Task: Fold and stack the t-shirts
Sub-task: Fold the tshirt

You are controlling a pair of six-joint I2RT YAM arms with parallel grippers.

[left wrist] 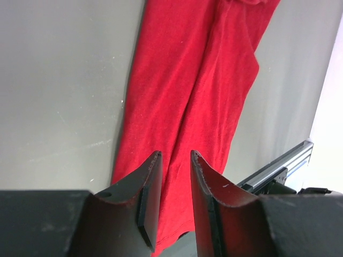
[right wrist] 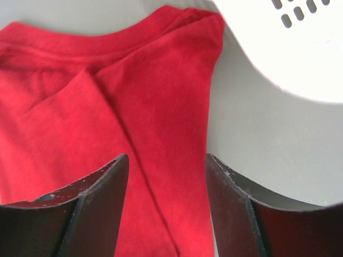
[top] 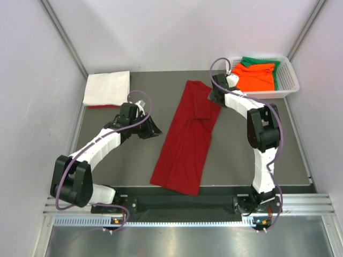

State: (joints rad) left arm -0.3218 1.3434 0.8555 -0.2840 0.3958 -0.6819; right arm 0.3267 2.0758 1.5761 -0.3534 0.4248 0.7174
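Overhead view, arm bases at 6 o'clock. The dark red t-shirt [top: 187,136] lies flat on the grey table [top: 128,160], folded lengthwise into a long narrow band. The band runs through the middle of the table, from roughly 12 o'clock down to 6 o'clock, with its near end leaning slightly toward 7 o'clock.

The left claw [top: 151,128] is at about 9 o'clock of the shirt, just beside its long left edge, and points toward it. In the left wrist view its fingers [left wrist: 153,187] stand a narrow gap apart with nothing between them. The red cloth lies beyond and below their tips.

The right claw [top: 213,96] is over the far right corner of the band, at about 1 o'clock of the shirt. In the right wrist view its fingers [right wrist: 102,198] are spread wide, one on each side of a strip of the red cloth, and are not clamped on it. Whether the tips touch the cloth cannot be told. A folded-in sleeve and a stitched edge of the shirt show ahead of them.

A folded white t-shirt [top: 107,88] rests in the table's 10 o'clock corner, well apart from the red one. At 2 o'clock stands a white lattice basket [top: 286,80]. It holds an orange t-shirt [top: 254,77] with a green t-shirt [top: 257,60] behind it at the far side.
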